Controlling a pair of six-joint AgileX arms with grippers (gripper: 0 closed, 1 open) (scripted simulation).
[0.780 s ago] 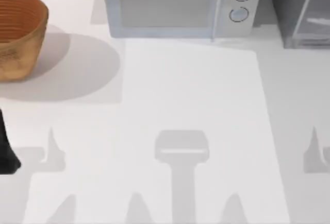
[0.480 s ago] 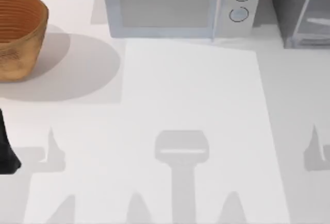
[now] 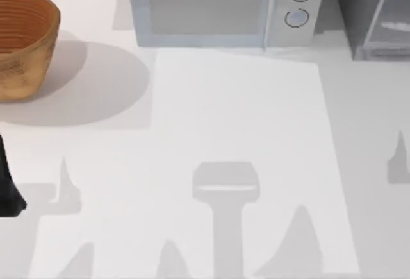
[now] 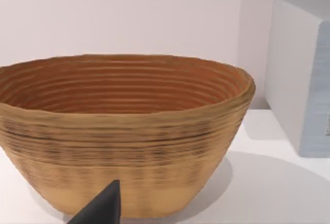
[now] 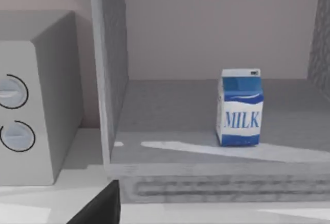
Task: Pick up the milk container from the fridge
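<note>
Blue-faced, one small boxy milk carton (image 5: 240, 107) stands upright inside the dark grey fridge (image 5: 110, 80), open floor around it. I cannot tell either end effector's state.

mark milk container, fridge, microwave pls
milk container (image 5: 240, 112): right wrist view, on its blue front face.
fridge (image 5: 170, 110): right wrist view, on its bare inner floor.
microwave (image 3: 205, 6): top view, on its door panel.
</note>
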